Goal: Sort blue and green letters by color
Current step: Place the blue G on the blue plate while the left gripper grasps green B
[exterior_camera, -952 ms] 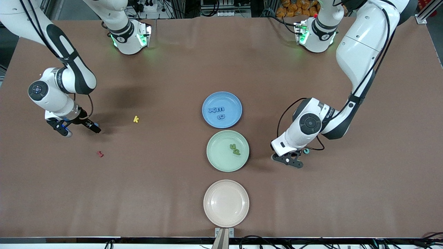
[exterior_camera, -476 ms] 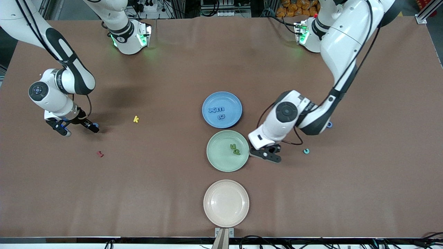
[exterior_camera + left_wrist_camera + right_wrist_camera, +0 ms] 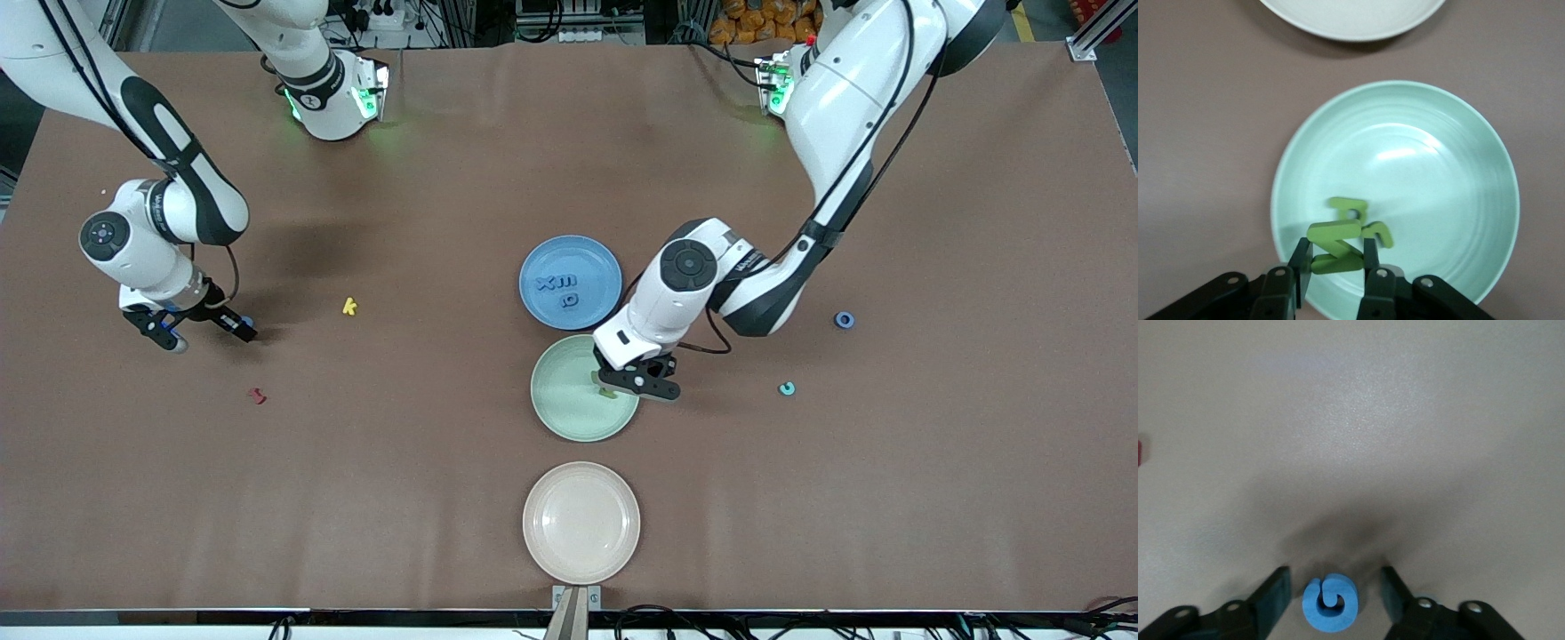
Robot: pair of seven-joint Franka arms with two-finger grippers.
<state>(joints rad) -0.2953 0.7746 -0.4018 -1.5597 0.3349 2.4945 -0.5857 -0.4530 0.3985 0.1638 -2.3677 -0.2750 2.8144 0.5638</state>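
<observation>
Between the left gripper (image 3: 1335, 267) jaws: one green letter (image 3: 1335, 247), clamped, held over the green plate (image 3: 558, 413) above two green letters (image 3: 1361, 220) already lying in it. Step in hand: delivery; next move calls for opening over the dish.

Right gripper (image 3: 1331, 597), well apart from that plate toward the right arm's end of the desk: jaws open, straddling a blue letter (image 3: 1329, 605), probably a "c"; closing comes next.

Blue plate (image 3: 538, 258), beside the green plate: letters reading "X", "E", "a". Yellow "k" (image 3: 349, 307). No brands legible.
</observation>
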